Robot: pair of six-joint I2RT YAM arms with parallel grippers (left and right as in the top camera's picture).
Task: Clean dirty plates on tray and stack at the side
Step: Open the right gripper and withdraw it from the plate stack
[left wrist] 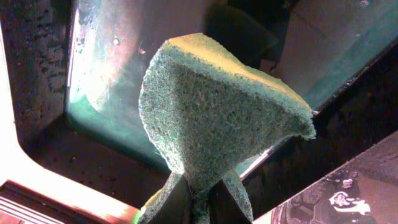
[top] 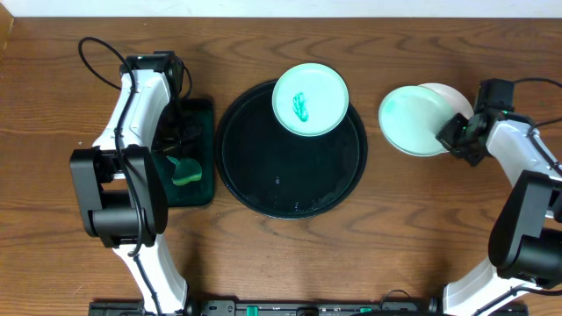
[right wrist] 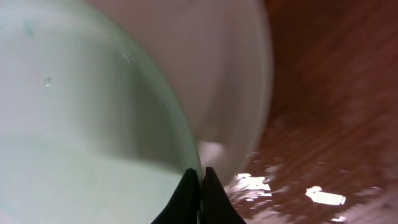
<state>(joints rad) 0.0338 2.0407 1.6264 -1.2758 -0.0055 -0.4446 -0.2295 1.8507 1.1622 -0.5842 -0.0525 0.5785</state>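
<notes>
Brown wood grain runs across the whole table (top: 53,105), and from where I stand little else of the room shows, only a paler strip past its edge at 12 o'clock.

Dead centre sits the glossy black tray (top: 263,175), round with a low rim. One smeared plate (top: 325,88), pale turquoise, rests at the tray's 1 o'clock and hangs a little over the rim. A teal-green smear (top: 301,107) marks its middle.

Off the tray at 3 o'clock, on bare wood, a clean turquoise plate (top: 408,123) lies over a white plate (top: 446,95), which peeks out at its 2 o'clock. The right gripper (top: 457,133) has its fingers pinched together on the turquoise plate's rim at about 4 o'clock. In the wrist view the two dark fingertips (right wrist: 189,193) meet over that thin edge, with the white plate just behind. Bright glints (right wrist: 323,196) lie on the wood beside them.

At the black tray's 9 o'clock lies a dark green tray (top: 200,114), rectangular and just beside it. The left gripper (top: 180,162) hangs over it, clamped on a green sponge (top: 186,170). Up close the sponge (left wrist: 211,118) fans out from between the fingers, rough-faced with a yellowish edge. The green tray's floor below it shines in the light.
</notes>
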